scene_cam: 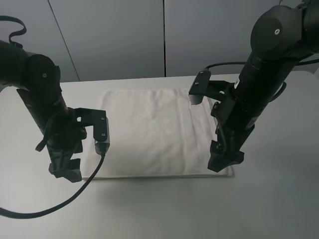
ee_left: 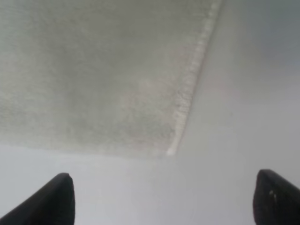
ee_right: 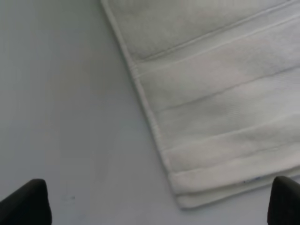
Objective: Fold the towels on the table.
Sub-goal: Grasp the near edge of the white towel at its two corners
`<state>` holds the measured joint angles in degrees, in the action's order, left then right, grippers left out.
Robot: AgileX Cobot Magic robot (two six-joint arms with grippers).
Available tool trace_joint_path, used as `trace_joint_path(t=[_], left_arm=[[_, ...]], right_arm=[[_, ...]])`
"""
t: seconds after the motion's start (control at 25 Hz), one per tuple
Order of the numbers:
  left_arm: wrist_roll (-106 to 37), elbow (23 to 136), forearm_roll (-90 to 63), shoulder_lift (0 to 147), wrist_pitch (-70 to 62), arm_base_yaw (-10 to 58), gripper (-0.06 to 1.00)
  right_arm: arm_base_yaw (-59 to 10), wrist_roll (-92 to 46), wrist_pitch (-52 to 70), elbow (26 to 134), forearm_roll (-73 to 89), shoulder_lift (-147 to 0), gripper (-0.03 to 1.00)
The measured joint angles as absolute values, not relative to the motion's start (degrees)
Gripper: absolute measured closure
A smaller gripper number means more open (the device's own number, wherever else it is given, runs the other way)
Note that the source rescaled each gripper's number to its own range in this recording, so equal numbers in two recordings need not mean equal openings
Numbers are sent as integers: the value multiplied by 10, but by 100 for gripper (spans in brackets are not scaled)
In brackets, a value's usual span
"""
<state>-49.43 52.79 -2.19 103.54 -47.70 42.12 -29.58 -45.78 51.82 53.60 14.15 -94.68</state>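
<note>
Towel (scene_cam: 149, 132) can be read as soft white terry cloth, matt and fuzzy, with a fine looped pile picked up in the left wrist view. A flatter woven band (ee_right: 220, 70) with raised ribs is shown in the right wrist view. The hem (ee_left: 190, 89) is stitched tighter and looks a bit bumpy. The bench (scene_cam: 159, 209) is finished in a smooth matt white-grey. The left hand (scene_cam: 65, 169) and right hand (scene_cam: 225, 160) seem to be moulded in black plastic, mostly matt, with a faint sheen caught on the rounded arm housings (scene_cam: 276, 30). A black rubbery-looking cable (scene_cam: 70, 199) is seen too, slightly glossy.
</note>
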Motion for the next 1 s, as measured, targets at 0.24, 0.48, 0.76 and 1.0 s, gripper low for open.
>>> trace_joint_path(t=[0.24, 0.48, 0.76, 1.0], left_arm=[[-494, 528, -31, 1079, -459, 424, -4], [-494, 528, -34, 1093, -424, 425, -4], [-499, 528, -31, 1093, -413, 428, -4], [-507, 528, -31, 1096, -406, 428, -4]], right_arm=[[-296, -458, 514, 536, 142, -959, -3], [-296, -460, 510, 536, 142, -971, -3], [-296, -516, 498, 536, 142, -975, -3], [-296, -593, 497, 536, 142, -975, -3]])
